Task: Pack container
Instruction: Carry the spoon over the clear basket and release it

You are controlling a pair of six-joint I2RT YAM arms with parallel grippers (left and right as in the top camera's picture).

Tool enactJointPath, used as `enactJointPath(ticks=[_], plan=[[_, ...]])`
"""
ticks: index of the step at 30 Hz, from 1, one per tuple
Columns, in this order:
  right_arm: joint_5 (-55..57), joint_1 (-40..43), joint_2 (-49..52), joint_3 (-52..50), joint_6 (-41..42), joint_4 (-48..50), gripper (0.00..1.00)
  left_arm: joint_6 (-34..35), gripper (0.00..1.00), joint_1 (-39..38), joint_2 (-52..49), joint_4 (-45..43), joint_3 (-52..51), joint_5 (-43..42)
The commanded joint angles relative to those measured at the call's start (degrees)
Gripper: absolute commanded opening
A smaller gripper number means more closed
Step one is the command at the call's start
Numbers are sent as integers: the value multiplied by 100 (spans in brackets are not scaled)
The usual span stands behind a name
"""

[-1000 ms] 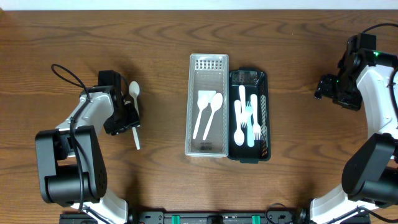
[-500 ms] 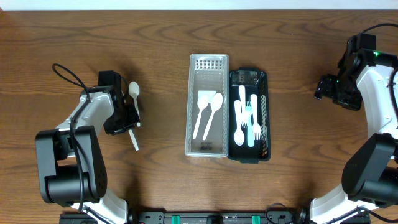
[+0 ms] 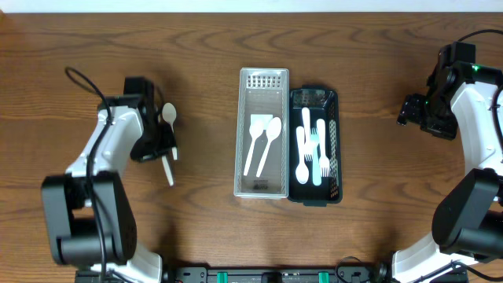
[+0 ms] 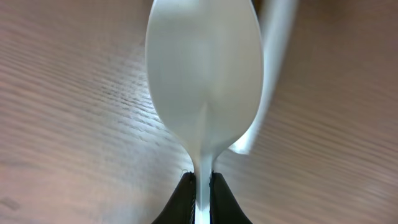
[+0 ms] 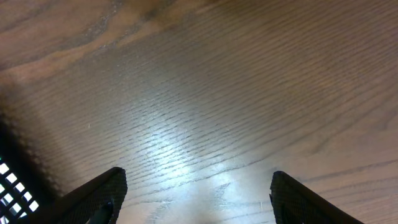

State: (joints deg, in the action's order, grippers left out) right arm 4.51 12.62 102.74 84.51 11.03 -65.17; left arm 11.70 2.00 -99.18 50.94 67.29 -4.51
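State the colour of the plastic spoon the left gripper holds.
White plastic spoon, clearest in the left wrist view.

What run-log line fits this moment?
left gripper shut on white spoon | right gripper open, empty | clear bin partly filled

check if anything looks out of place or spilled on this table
Two white plastic spoons are outside both containers, far left of the clear tray, one with its handle pinched in the left hand. Cutlery in the tray and the black basket lies tidy; nothing spilled or damaged.
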Motion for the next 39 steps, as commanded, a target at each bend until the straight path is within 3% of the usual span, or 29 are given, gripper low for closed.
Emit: enactJointPath(ticks=[1, 7, 15, 26, 39], plan=[[-4, 50, 46, -20, -83, 0, 77, -96, 6, -444, 658, 332, 686, -4], [-4, 50, 46, -20, -83, 4, 77, -92, 6, -1598, 960, 828, 1440, -4], [-4, 48, 46, -20, -83, 9, 77, -98, 6, -2868, 732, 378, 1491, -2], [-4, 50, 46, -20, -83, 13, 77, -98, 6, -3171, -162, -37, 1491, -136], [-4, 50, 46, -22, -83, 48, 77, 127, 6, -3272, -267, -192, 1493, -422]])
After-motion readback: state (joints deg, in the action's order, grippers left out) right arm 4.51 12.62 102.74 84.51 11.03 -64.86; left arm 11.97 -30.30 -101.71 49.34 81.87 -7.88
